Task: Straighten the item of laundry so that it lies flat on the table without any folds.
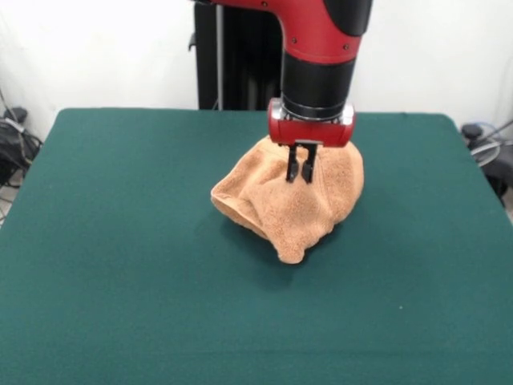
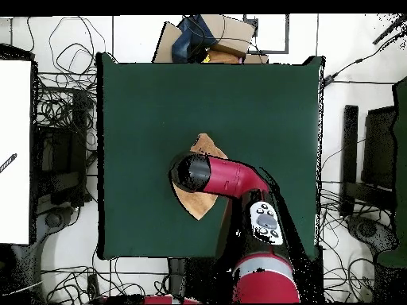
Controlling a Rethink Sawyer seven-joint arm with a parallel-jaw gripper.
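Front view shows the towel (image 1: pixel 290 199) bunched in a rumpled heap near the middle of the green counter (image 1: pixel 120 265), slightly toward the far side, one lobe drooping toward the near edge. The gripper (image 1: pixel 300 172) hangs straight down over the heap's top, its jaws nearly pressed together with only a narrow gap; whether they pinch cloth is unclear. Seen overhead, the arm (image 2: pixel 226 176) covers most of the towel (image 2: pixel 208 146).

In the overhead view the arm (image 2: pixel 226 176) covers the gripper and the middle of the towel (image 2: pixel 208 146). In the front view the table (image 1: pixel 96 265) is cut off at the bottom edge, and the towel's stripes cannot be made out.
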